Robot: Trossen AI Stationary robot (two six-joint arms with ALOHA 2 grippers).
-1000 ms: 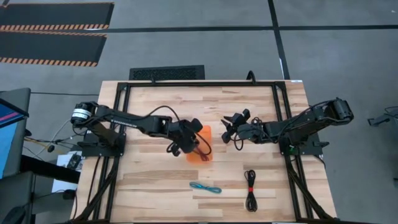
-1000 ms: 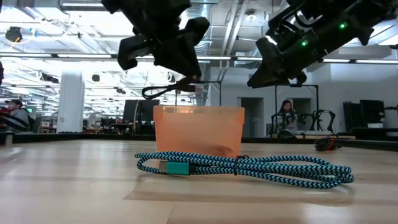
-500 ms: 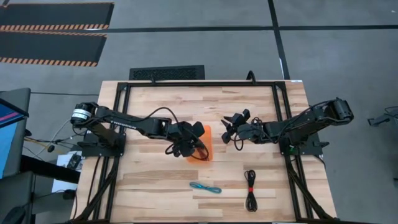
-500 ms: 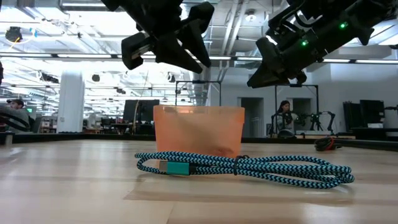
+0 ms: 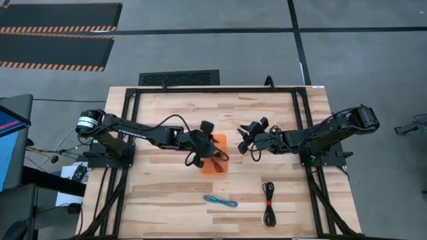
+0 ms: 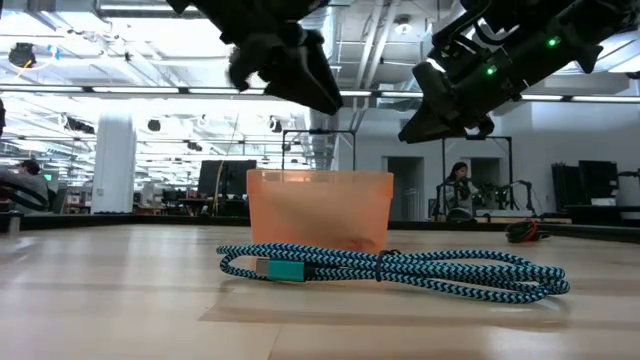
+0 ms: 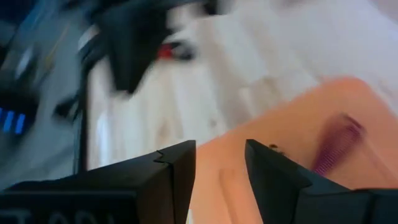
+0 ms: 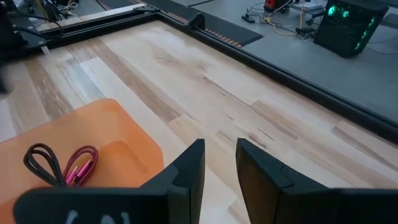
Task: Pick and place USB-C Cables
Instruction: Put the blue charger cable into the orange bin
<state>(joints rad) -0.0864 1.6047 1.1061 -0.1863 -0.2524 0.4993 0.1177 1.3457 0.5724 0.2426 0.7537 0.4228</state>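
Jaws on the left gripper (image 5: 202,142) are sitting slightly apart with nothing in them, hanging over the bin (image 5: 216,155). Right gripper (image 5: 251,141) is waiting just beside the bin, jaws a bit open and empty too. Maroon cable (image 8: 79,165) and a black cable (image 8: 43,162) are lying inside the bin. Teal cable (image 5: 221,201) and a red-tied black one (image 5: 269,203) are waiting on the bench (image 5: 167,193), nearer the front edge. I'm guessing the risk is the left arm clipping the bin rim while swinging out and tipping it, with the right gripper crowding the other side.
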